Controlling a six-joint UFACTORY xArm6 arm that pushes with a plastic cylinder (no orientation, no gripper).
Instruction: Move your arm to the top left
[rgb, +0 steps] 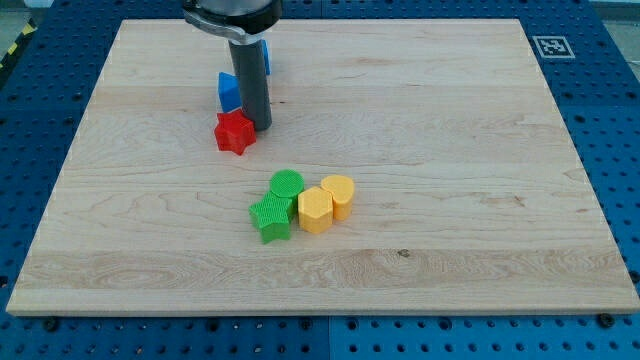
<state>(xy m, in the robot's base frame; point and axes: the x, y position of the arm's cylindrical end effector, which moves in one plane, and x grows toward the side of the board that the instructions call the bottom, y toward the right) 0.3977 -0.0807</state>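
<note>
My dark rod comes down from the view's top, and my tip (260, 125) rests on the wooden board (450, 150) just right of the red star block (235, 131), close to or touching it. A blue block (229, 91) sits just left of the rod, above the red star. A second blue block (267, 56) peeks out behind the rod on its right, mostly hidden. Lower, near the board's middle, a green star block (270, 218) and a green round block (287, 187) sit together with a yellow hexagonal block (316, 210) and a yellow rounded block (338, 195).
The board lies on a blue perforated table (610, 120). A black-and-white marker tag (551, 46) is at the board's top right corner.
</note>
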